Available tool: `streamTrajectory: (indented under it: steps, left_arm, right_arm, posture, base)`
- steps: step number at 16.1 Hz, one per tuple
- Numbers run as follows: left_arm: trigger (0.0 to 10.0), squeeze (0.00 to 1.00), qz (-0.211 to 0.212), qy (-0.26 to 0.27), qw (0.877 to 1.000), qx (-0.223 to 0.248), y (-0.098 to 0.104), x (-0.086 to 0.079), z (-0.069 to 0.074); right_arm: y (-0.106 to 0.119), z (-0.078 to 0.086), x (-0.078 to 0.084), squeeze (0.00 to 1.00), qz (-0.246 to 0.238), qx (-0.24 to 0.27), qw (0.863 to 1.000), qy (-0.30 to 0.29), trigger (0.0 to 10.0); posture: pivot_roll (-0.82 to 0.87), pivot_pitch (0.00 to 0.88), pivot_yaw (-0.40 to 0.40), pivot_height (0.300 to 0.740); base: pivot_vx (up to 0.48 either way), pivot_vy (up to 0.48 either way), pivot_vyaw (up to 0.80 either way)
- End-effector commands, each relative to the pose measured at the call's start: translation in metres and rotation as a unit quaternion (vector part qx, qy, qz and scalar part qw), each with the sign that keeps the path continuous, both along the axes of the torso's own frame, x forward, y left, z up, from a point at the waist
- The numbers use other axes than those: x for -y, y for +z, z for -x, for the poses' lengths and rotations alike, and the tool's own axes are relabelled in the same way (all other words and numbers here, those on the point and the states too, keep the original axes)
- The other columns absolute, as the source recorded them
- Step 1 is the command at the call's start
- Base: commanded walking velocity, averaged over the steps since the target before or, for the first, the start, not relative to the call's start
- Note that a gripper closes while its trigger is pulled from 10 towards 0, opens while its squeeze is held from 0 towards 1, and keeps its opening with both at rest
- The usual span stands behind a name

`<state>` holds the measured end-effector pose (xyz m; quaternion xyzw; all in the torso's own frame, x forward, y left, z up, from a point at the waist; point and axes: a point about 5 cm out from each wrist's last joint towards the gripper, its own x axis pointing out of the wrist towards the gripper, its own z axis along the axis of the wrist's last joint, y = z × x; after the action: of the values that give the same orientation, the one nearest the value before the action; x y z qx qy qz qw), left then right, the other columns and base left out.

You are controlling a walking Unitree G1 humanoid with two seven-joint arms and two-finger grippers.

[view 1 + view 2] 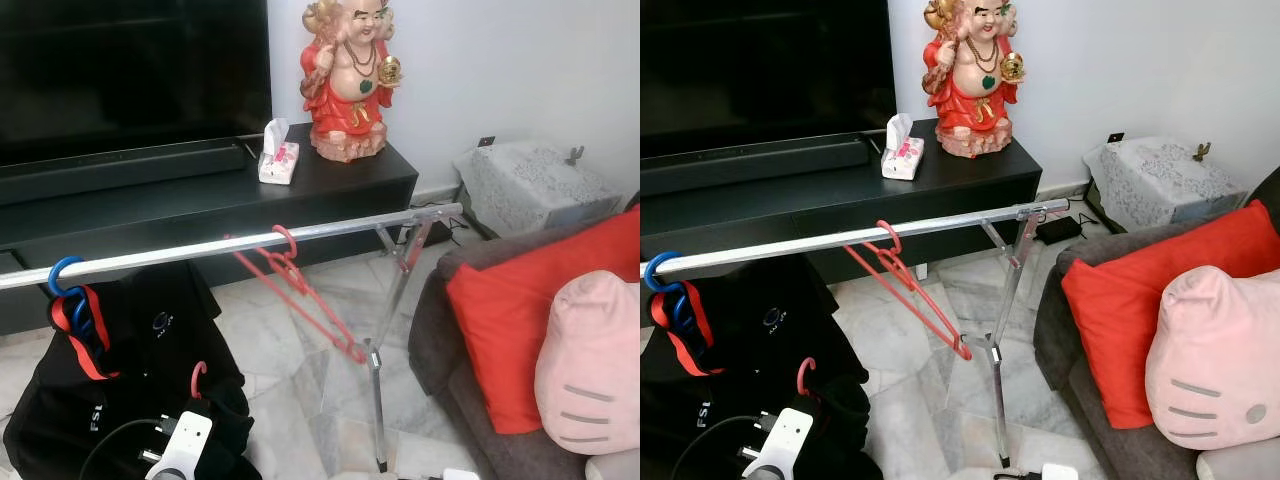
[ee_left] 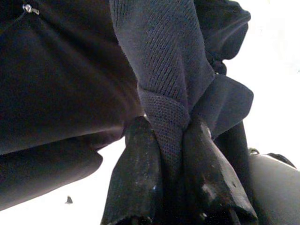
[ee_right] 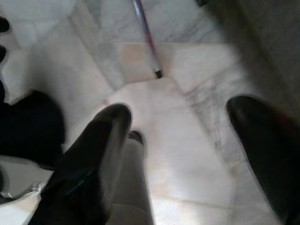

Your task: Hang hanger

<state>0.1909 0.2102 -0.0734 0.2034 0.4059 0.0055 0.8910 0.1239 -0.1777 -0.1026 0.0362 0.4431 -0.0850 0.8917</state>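
Rail (image 1: 200, 247): silver clothes rail, running across the room in front of a black TV cabinet (image 1: 300, 195), standing on a marble floor (image 1: 300, 390).
Red hanger (image 1: 300, 290): empty, hooked near the rail's middle, tilted down toward the rail's right leg.
Blue hanger (image 1: 62, 280): hooked at the rail's left end, carrying a black garment (image 1: 150, 340) with red trim.
Left claw (image 2: 166, 154): closed on a fold of black fabric (image 2: 164, 70), pinched between both fingers; a small red hook (image 1: 197, 378) shows just above the white wrist unit.
Right claw (image 3: 187, 145): fingers spread apart, holding nothing, above the floor near the rail's foot (image 3: 158, 73).
Sofa (image 1: 440, 330): at the right, with red cushion (image 1: 530, 300) and pink cushion (image 1: 590, 350).
Cabinet top: statue (image 1: 350, 75), tissue box (image 1: 278, 160).
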Motion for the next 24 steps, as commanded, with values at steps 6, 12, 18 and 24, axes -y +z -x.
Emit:
streamTrajectory:
  steps: [6,12,18,24]
  left_arm:
    - [10.0,0.0,-0.001,0.005,1.0,0.002,0.0,-0.004,0.001]
    - [10.0,0.0,0.008,0.031,0.999,0.006,0.0,-0.006,0.002]
    - [10.0,0.0,0.045,0.086,0.995,0.012,0.001,-0.007,0.0]
    - [10.0,0.0,0.054,0.093,0.994,0.017,0.002,-0.006,-0.003]
  right_arm:
    - [0.047,-0.084,0.048,0.0,0.034,0.137,0.99,-0.026,10.0]
    - [0.019,-0.05,0.015,0.0,-0.037,0.035,0.997,0.056,10.0]
    - [0.019,-0.052,0.011,0.0,-0.03,0.035,0.995,0.088,10.0]
    - [0.016,-0.046,0.011,0.0,-0.03,0.015,0.995,0.091,10.0]
  posture:
    - [-0.09,0.0,-0.035,0.74]
    - [-0.09,0.0,-0.033,0.74]
    - [-0.09,0.0,-0.038,0.74]
    - [-0.09,0.0,-0.039,0.74]
  base:
    - [0.0,0.0,0.0]
    - [0.0,0.0,0.0]
    - [0.0,0.0,0.0]
    - [0.0,0.0,0.0]
